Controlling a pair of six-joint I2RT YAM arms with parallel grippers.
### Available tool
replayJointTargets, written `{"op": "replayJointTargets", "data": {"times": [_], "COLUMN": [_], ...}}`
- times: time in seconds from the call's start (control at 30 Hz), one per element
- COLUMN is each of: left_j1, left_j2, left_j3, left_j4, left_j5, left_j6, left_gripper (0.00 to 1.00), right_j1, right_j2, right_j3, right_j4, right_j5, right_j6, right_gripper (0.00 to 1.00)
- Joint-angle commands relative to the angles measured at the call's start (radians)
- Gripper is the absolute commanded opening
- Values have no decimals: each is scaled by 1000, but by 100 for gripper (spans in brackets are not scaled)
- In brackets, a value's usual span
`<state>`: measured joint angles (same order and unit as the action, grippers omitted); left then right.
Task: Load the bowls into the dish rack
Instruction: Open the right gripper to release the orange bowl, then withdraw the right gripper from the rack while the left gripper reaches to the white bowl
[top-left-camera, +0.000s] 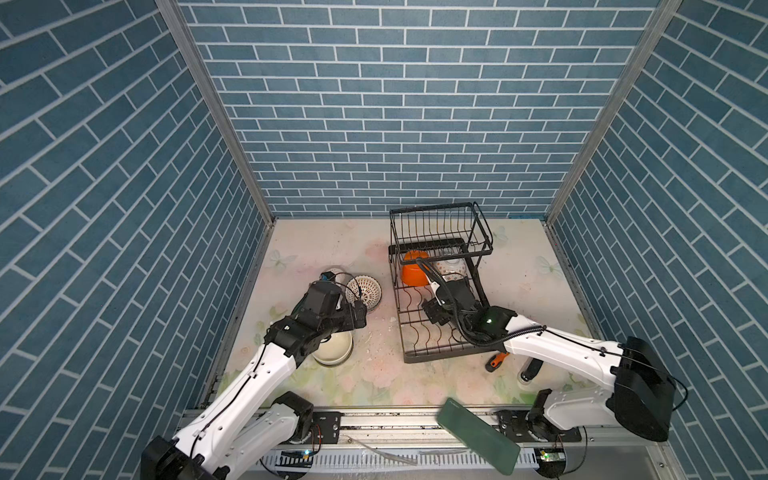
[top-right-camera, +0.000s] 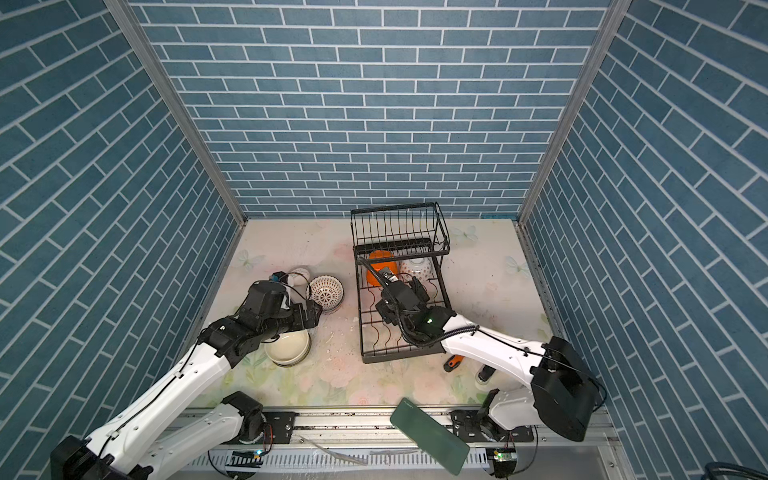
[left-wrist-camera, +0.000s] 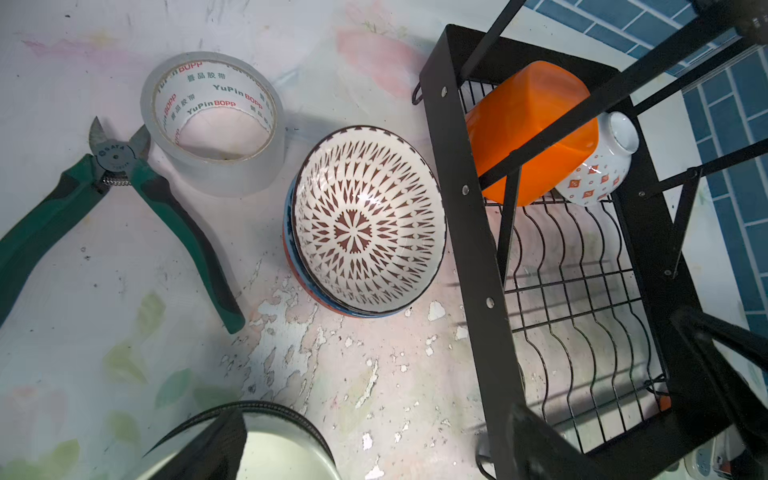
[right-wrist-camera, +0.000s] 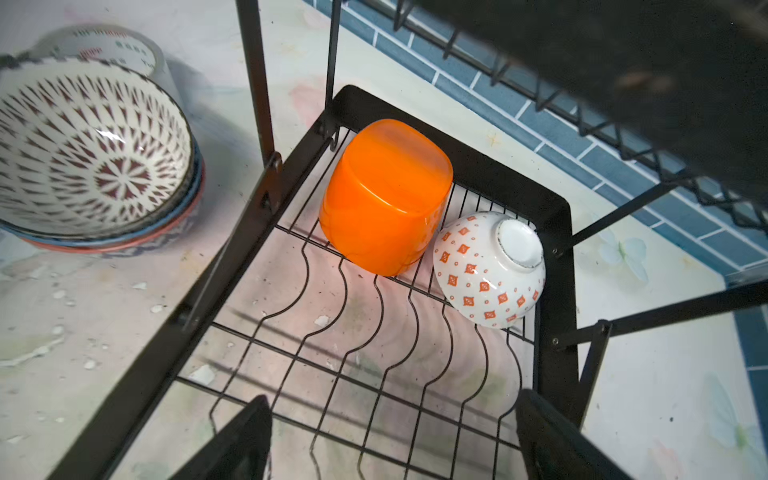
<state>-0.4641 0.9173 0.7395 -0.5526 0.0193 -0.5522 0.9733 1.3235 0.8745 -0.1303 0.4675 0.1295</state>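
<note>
The black wire dish rack (top-left-camera: 449, 353) stands right of centre in both top views. An orange bowl (right-wrist-camera: 386, 195) and a white bowl with orange marks (right-wrist-camera: 486, 270) lie upside down at the far end of its lower tier. My right gripper (right-wrist-camera: 390, 415) hangs open over the wavy dividers, with nothing between its fingers. Left of the rack, a brown-and-white patterned bowl (left-wrist-camera: 365, 220) tops a short stack. My left gripper (left-wrist-camera: 380, 440) is open above the table, with one finger over a cream bowl (left-wrist-camera: 282, 449). The cream bowl (top-left-camera: 334, 349) lies partly under the left arm.
A clear tape roll (left-wrist-camera: 212, 124) and green-handled cutters (left-wrist-camera: 124, 199) lie left of the bowl stack. An orange-handled screwdriver (top-left-camera: 496, 361) and a dark cylinder (top-left-camera: 530, 370) lie near the rack's front right corner. A green board (top-left-camera: 478, 436) rests on the front rail.
</note>
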Motion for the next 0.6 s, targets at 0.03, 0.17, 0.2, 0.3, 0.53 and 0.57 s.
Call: {"op": "replayJointTargets", "data": {"times": [0.03,0.17,0.2,0.3,0.53,0.57], "left_j1": [12,14,15,15,15,15], "left_j2": [19,49,58,92,158,157], "left_j3": [54,84,91,117,210,214], "left_j4": [-58,-89,-96,-127,-323,-353], "left_j5": [-40,-57,-62,-79,-178,-196], "left_j6": [23,23,23,23,15,9], "left_gripper": [100,100,100,100,99,99], "right_j1": [5,5,5,5,5,5], "right_j2": [-65,-91,-95,-102,-94,-91], "right_j3": [-13,12,17,31,37,37], "right_j4": [-99,-142,-151,-166,-194,-198], "right_j5": [-68,-113,-121,-149,-177,-177], "right_j6": [169,229,242,268,282,282], "right_gripper": [91,90,90,89,87,86]}}
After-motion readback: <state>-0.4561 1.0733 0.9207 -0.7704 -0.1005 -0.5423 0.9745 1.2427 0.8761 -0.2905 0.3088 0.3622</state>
